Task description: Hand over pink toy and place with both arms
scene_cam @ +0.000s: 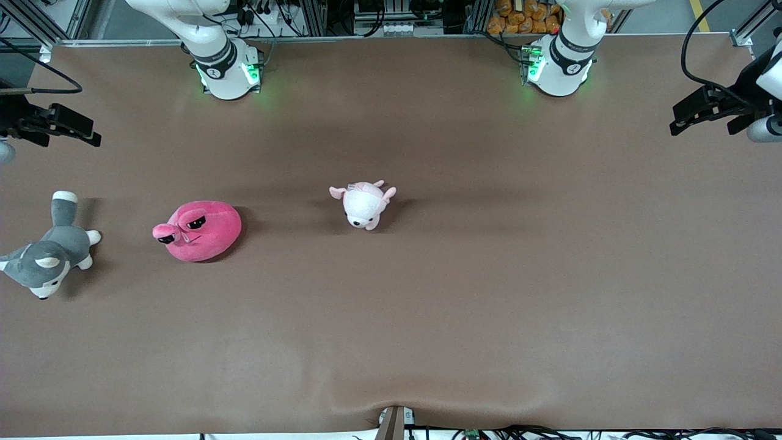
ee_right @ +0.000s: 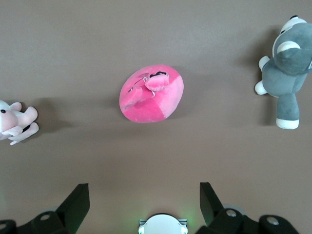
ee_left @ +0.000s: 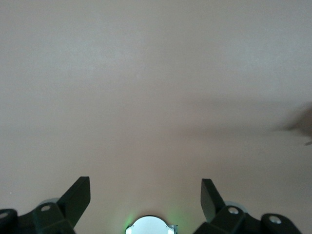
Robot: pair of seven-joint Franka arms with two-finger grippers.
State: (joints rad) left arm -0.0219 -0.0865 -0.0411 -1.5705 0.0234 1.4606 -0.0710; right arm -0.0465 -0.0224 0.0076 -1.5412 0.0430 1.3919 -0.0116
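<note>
The pink toy (scene_cam: pixel 204 231) is a round hot-pink plush with black scowling eyes. It lies on the brown table toward the right arm's end, and it also shows in the right wrist view (ee_right: pixel 152 95). My right gripper (scene_cam: pixel 91 135) is open and empty, held high over the right arm's end of the table, apart from the toy; its fingers (ee_right: pixel 78 202) frame bare table. My left gripper (scene_cam: pixel 678 125) is open and empty, held high over the left arm's end of the table. Its wrist view shows only bare table between its fingers (ee_left: pixel 78 197).
A grey-and-white plush dog (scene_cam: pixel 52 247) lies beside the pink toy at the right arm's end of the table, also in the right wrist view (ee_right: pixel 287 63). A small pale-pink-and-white plush animal (scene_cam: pixel 365 203) lies near the table's middle and shows in the right wrist view (ee_right: pixel 14 122).
</note>
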